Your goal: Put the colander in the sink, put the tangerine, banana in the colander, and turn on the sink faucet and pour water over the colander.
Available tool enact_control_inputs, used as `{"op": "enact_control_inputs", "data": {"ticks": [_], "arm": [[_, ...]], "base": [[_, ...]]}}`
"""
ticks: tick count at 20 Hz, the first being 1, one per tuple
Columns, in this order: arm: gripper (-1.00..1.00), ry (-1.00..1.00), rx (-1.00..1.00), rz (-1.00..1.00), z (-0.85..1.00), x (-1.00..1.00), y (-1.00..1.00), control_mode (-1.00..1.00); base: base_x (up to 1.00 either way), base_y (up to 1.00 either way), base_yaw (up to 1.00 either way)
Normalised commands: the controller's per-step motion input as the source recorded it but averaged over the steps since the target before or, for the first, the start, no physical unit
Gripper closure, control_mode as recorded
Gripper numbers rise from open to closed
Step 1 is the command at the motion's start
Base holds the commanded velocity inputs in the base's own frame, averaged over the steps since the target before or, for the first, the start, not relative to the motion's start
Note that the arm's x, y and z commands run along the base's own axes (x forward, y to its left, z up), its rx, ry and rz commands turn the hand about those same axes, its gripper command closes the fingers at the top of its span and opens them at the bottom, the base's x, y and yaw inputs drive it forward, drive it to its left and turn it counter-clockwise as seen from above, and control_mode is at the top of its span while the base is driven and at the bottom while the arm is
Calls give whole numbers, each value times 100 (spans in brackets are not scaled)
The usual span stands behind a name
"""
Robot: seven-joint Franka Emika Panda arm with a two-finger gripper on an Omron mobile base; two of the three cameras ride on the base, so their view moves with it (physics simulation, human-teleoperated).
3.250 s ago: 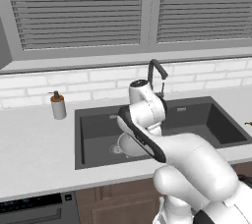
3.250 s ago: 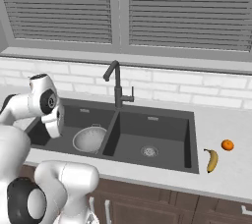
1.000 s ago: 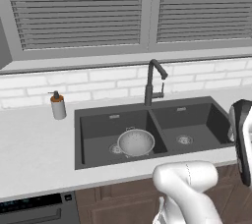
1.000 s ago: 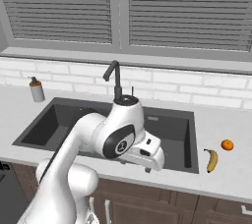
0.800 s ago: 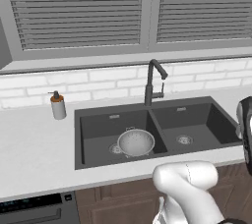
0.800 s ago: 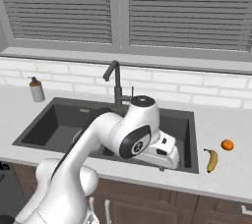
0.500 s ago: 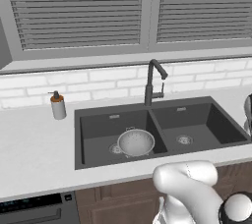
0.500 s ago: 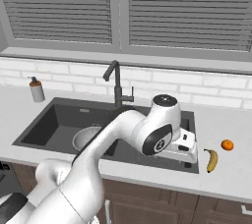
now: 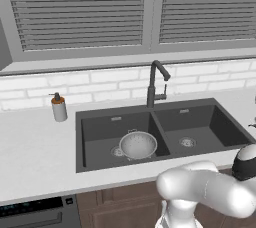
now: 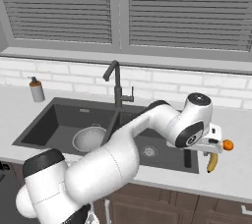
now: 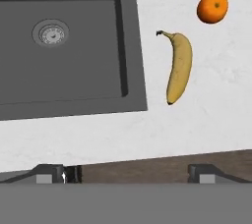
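Silver-grey, the colander (image 9: 138, 145) sat in the left basin of the sink (image 9: 95, 159), near the sink faucet (image 9: 153, 83). On the white counter (image 11: 206, 115) right of the sink lay the banana (image 11: 178, 68), with the tangerine (image 11: 212, 8) just beside its stem end. The gripper (image 10: 214, 145) hung over the sink's right edge near them; its jaws were apart and held nothing.

Banana (image 11: 179, 67) on white counter (image 11: 216, 110), tangerine (image 11: 212, 7) near its tip, sink (image 11: 74, 51) beside

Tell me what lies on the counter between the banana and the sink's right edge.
Nothing: in the hand view, the stretch between the banana and the sink rim is bare white countertop. The tangerine sits on the banana's other side, apart from it.
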Motion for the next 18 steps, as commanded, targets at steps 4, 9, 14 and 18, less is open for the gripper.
{"op": "enact_control_inputs", "data": {"ticks": [4,9,14,18], "arm": [[-100,2,1,8,-36,61,-64,-100],[-100,7,11,1,-26,53,-48,-100],[-100,4,16,0,-28,26,-28,-100],[-100,9,7,-7,-32,8,-14,-100]], "base": [[0,0,0],[0,0,0],[0,0,0],[0,0,0]]}}
